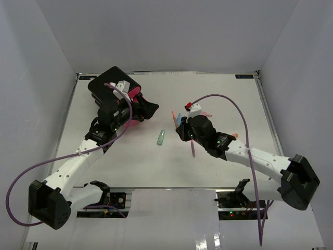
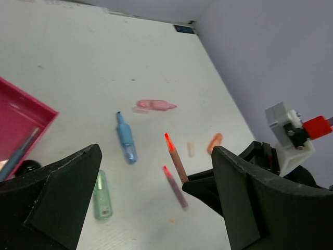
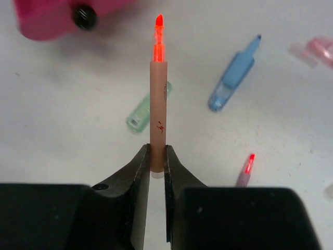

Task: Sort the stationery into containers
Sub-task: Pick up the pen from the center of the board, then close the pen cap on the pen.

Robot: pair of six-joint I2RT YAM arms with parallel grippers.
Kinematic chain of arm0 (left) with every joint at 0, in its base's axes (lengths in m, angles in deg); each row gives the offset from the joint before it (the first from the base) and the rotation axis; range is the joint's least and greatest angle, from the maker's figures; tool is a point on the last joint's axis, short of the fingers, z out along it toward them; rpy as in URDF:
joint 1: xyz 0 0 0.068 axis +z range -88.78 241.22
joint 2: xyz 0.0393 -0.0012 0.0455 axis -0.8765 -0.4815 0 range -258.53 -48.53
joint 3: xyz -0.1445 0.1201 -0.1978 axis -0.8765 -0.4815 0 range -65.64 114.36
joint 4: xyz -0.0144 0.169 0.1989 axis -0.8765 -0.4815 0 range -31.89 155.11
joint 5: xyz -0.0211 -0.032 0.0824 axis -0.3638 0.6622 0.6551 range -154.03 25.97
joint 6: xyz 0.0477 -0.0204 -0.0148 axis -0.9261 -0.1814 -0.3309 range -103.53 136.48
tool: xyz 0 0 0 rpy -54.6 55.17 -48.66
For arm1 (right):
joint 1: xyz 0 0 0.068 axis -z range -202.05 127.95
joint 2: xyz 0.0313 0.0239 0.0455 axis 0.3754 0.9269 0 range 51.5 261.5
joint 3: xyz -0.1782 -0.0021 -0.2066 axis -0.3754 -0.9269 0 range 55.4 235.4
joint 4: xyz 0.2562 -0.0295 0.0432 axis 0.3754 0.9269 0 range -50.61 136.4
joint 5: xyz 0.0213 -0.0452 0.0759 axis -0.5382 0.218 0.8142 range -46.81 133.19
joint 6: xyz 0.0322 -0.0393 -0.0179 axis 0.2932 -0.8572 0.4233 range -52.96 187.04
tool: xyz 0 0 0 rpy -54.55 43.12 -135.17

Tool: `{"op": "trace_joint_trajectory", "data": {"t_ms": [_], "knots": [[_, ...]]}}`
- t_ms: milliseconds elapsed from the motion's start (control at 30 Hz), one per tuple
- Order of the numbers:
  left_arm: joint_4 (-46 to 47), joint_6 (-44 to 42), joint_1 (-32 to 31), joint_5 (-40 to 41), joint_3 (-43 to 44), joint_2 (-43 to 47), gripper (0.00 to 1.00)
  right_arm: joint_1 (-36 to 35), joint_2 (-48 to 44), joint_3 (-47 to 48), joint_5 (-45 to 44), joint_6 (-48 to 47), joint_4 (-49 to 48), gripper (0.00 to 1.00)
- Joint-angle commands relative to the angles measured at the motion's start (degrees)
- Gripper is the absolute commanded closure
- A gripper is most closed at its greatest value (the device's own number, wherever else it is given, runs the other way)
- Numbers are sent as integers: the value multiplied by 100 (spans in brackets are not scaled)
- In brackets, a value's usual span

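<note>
My right gripper (image 3: 157, 151) is shut on the lower end of a tan pen (image 3: 158, 94) with a glowing orange-red tip, held off the table. From above it sits mid-table (image 1: 180, 127). Beneath it lie a green highlighter (image 3: 145, 110), a blue one (image 3: 232, 78), a pink one (image 3: 322, 49) and a purple pen (image 3: 243, 173). My left gripper (image 2: 156, 172) stands wide open with nothing in it, beside the containers (image 1: 106, 86). A pink drawer (image 2: 23, 117) is pulled out, with a thin pen inside.
A small orange piece (image 2: 214, 142) and a pale piece (image 2: 191, 149) lie right of the pens. The drawer's black knob (image 3: 83, 15) shows at the far left. White walls enclose the table on three sides. Purple cables loop over both arms.
</note>
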Motion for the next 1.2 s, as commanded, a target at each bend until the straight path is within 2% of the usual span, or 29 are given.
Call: {"op": "trace_joint_trajectory", "data": {"t_ms": [0,67,167,367,533,633,767,1100,1167], "knots": [[565,640,5,-996,-38,-22,2,-13,-705,-335,273,-462,-1451,91],[855,869,-39,-1390,-56,-119,2,-13,-1047,-424,466,-594,-1726,91],[1259,957,-284,-1498,-100,-312,2,-4,-1329,-460,616,-665,-2060,91],[1823,800,-1118,-919,-83,-620,2,-13,-1620,-539,695,-709,-2492,91],[2201,834,-1427,-444,-65,-857,3,-13,-1708,-626,818,-656,-2694,91],[2412,930,-1515,-303,-109,-989,7,-4,-1822,-714,862,-639,-2852,91],[2720,1019,-1577,-189,-179,-1095,21,-4,-1884,-776,836,-630,-2887,91],[2835,1010,-1709,-180,-285,-1192,42,-4,-1910,-838,704,-595,-2931,91],[2861,975,-1709,-180,-311,-1165,50,-13,-1910,-846,678,-586,-2940,91]]}}
